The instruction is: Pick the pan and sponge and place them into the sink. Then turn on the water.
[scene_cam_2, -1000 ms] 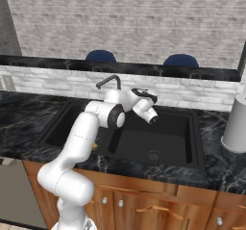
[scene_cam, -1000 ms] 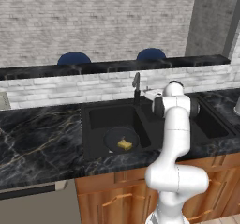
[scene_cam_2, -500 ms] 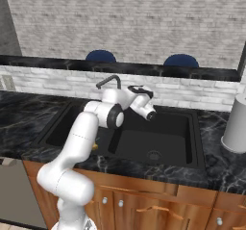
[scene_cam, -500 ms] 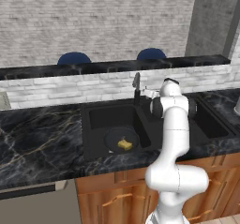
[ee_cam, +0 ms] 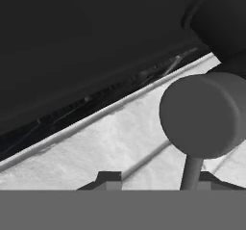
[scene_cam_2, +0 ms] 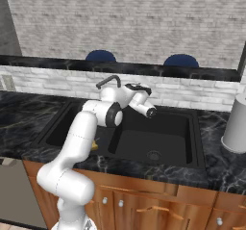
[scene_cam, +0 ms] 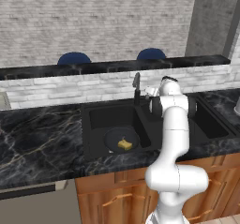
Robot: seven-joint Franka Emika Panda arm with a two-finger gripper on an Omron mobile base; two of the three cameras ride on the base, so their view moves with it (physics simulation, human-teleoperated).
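Countertop [scene_cam: 37,138] of black marble is wrapping around the sink [scene_cam: 93,110], with two blue chair backs [scene_cam: 74,58] showing past the raised ledge and a pale grey canister [scene_cam_2: 238,123] standing at the sink's 3 o'clock. Inside the left basin the dark round pan [scene_cam: 115,136] is lying flat, the small yellow sponge [scene_cam: 124,145] sitting on it. The gripper [scene_cam_2: 150,111] is hovering above the basins beside the slim dark faucet [scene_cam: 136,88], at the pan's 1 o'clock; whether its jaws are gripping the faucet's round handle [ee_cam: 204,116] cannot be told.
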